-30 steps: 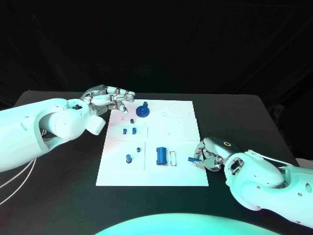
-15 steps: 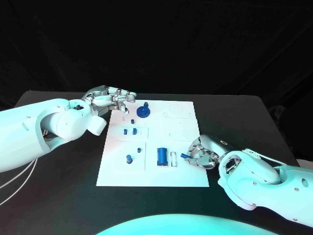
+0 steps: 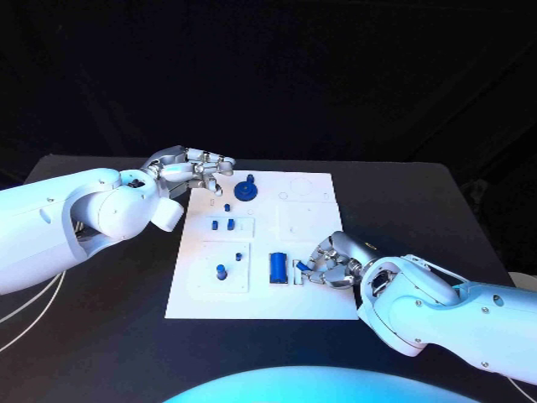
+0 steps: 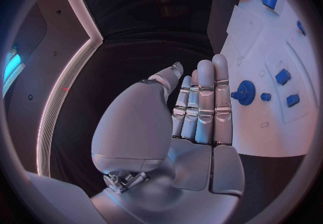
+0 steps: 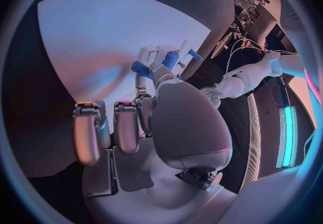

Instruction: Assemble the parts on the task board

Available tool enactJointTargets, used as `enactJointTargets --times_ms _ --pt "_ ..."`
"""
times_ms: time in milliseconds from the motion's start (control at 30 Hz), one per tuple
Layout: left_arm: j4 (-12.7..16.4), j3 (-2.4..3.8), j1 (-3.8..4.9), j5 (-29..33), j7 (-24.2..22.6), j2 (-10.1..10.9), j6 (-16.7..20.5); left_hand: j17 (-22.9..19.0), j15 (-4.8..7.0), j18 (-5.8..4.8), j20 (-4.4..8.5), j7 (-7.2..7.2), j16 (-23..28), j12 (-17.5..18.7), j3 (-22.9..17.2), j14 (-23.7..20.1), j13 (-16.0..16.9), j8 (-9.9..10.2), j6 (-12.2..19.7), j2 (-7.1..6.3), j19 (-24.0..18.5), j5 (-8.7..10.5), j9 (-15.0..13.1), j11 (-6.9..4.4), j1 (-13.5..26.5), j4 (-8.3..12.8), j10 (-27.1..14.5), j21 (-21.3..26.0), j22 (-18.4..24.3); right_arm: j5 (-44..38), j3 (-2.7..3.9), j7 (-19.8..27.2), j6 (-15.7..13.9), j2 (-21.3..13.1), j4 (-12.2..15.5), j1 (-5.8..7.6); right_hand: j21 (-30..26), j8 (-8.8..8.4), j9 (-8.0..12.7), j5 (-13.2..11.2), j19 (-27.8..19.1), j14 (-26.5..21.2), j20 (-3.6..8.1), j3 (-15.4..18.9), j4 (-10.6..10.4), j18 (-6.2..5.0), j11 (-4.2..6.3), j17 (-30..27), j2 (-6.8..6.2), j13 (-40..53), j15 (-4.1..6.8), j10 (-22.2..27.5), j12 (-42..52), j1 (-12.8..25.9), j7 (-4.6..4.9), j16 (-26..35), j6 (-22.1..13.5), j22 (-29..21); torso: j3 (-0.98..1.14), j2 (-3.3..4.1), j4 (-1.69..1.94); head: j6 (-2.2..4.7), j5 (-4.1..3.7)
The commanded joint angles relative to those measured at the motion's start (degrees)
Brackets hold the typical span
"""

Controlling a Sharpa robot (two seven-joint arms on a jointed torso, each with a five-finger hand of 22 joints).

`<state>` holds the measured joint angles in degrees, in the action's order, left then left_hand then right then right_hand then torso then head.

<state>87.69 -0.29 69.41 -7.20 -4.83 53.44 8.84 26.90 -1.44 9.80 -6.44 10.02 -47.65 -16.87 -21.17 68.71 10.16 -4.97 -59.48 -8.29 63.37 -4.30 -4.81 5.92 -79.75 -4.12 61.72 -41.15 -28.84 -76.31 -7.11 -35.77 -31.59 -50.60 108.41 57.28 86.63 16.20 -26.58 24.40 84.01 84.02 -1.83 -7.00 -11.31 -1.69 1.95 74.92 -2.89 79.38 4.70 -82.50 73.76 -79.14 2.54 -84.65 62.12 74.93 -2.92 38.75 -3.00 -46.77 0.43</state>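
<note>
Task board (image 3: 263, 294) sits mid-frame in the head view; the right hand (image 3: 329, 267), lower right, pinches a small blue part (image 3: 303, 268) just beside the empty slot (image 3: 296, 271), long axis slanting across the frame. Left hand (image 3: 191, 170), upper left, is open, holding nothing, well apart from it. Right wrist view: blue part (image 5: 140, 67) clamped at the fingertips (image 5: 153, 68), over the white board (image 5: 101, 35). Left wrist view: fingers (image 4: 202, 100) straight together, empty, near the blue gear (image 4: 245, 92).
</note>
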Motion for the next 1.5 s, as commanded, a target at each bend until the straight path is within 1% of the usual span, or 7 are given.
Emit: enactJointTargets --times_ms 33,467,600,900,967,1100,1500 --pt "0.2 0.04 0.04 0.3 -0.2 -0.2 -0.9 -0.1 0.04 0.76 0.01 0.11 0.0 -0.2 0.3 -0.3 0.1 0.0 0.5 0.41 0.3 -0.05 0.1 0.06 0.0 0.1 -0.5 0.2 0.1 3.9 0.01 1.0 0.6 0.7 -0.8 -0.01 -0.1 0.41 -1.2 0.0 4.6 4.3 0.42 -0.6 -0.2 0.94 -0.32 6.6 -0.21 -0.4 0.34 -0.1 0.1 1.1 -0.04 -0.4 0.3 14.1 0.02 0.07 -0.04 -0.05 0.15" --pt "0.3 0.04 0.04 0.3 0.0 -0.1 -1.1 -0.1 0.02 0.75 0.01 0.15 0.0 -0.2 0.4 -0.3 0.1 0.0 0.6 0.44 0.4 -0.06 0.1 0.09 0.0 0.1 -0.7 0.3 0.2 5.5 0.01 1.0 3.1 2.1 -2.1 -0.01 -0.4 0.63 -1.5 -0.5 4.5 4.3 0.29 -1.5 -3.4 0.89 -0.47 6.6 -0.97 -0.1 0.2 -0.3 0.5 6.0 0.1 -0.3 0.6 14.0 -0.01 -0.06 -0.09 -0.27 0.28" --pt "0.3 0.04 0.04 0.3 0.1 -0.1 -1.2 -0.1 0.02 0.75 0.01 0.15 0.0 -0.2 0.4 -0.3 0.1 0.0 0.6 0.44 0.4 -0.06 0.1 0.09 0.0 0.1 -0.7 0.3 0.2 5.6 0.01 1.0 3.3 2.2 -2.3 -0.01 -0.3 0.95 -1.8 3.8 4.5 4.3 0.29 -0.6 -4.4 0.9 -0.46 6.6 -1.7 0.2 0.21 -0.5 0.9 8.0 0.06 -0.3 0.8 14.0 -0.01 -0.03 -0.07 -0.27 0.17" --pt "0.3 0.04 0.04 0.3 0.3 -0.1 -1.3 -0.1 0.02 0.75 0.01 0.15 0.0 -0.2 0.4 -0.3 0.1 0.0 0.6 0.44 0.4 -0.06 0.1 0.09 0.0 0.1 -0.7 0.3 0.2 5.5 0.01 1.1 3.5 2.4 -2.4 -0.01 -0.4 1.34 -2.1 5.0 4.5 4.3 0.28 1.4 -5.2 0.88 -0.48 6.7 -1.56 0.5 0.2 -0.8 1.4 10.8 0.06 -0.4 1.1 14.0 -0.01 -0.03 -0.05 -0.27 0.18" --pt "0.3 0.04 0.04 0.3 0.3 -0.1 -1.3 -0.1 0.02 0.75 0.01 0.15 0.0 -0.2 0.4 -0.3 0.1 0.0 0.6 0.44 0.4 -0.06 0.1 0.09 0.0 0.1 -0.7 0.3 0.2 5.4 0.01 1.1 3.4 2.5 -2.4 -0.01 -0.4 1.37 -2.2 4.8 4.4 4.3 0.28 1.9 -5.2 0.87 -0.49 6.7 -1.51 0.6 0.19 -0.8 1.3 11.3 0.08 -0.3 1.1 14.0 -0.01 -0.03 -0.05 -0.27 0.11" --pt "0.3 0.04 0.04 0.3 0.3 -0.1 -1.4 -0.1 0.02 0.75 0.01 0.15 0.0 -0.2 0.4 -0.3 0.1 0.0 0.6 0.44 0.4 -0.06 0.1 0.09 0.0 0.1 -0.7 0.3 0.2 5.0 0.01 1.2 3.1 2.5 -2.6 -0.01 -0.6 1.45 -2.3 2.3 4.4 4.3 0.24 3.5 -5.2 0.83 -0.55 6.6 -1.29 0.5 0.14 -0.7 1.2 12.6 0.13 -0.3 1.0 13.9 -0.01 -0.02 -0.07 -0.28 0.08" --pt "0.2 0.04 0.04 0.3 0.4 0.0 -1.4 -0.1 0.02 0.75 0.01 0.15 0.0 -0.2 0.4 -0.3 0.1 0.0 0.6 0.44 0.4 -0.06 0.1 0.09 0.0 0.1 -0.7 0.3 0.2 4.4 0.01 2.0 2.4 2.4 -2.3 -0.01 -0.8 1.5 -2.4 0.9 4.3 4.3 0.18 5.2 -5.2 0.79 -0.63 6.6 -1.22 0.5 0.08 -0.5 1.1 13.4 0.22 -0.3 0.8 13.9 0.0 -0.04 -0.1 -0.29 0.19"
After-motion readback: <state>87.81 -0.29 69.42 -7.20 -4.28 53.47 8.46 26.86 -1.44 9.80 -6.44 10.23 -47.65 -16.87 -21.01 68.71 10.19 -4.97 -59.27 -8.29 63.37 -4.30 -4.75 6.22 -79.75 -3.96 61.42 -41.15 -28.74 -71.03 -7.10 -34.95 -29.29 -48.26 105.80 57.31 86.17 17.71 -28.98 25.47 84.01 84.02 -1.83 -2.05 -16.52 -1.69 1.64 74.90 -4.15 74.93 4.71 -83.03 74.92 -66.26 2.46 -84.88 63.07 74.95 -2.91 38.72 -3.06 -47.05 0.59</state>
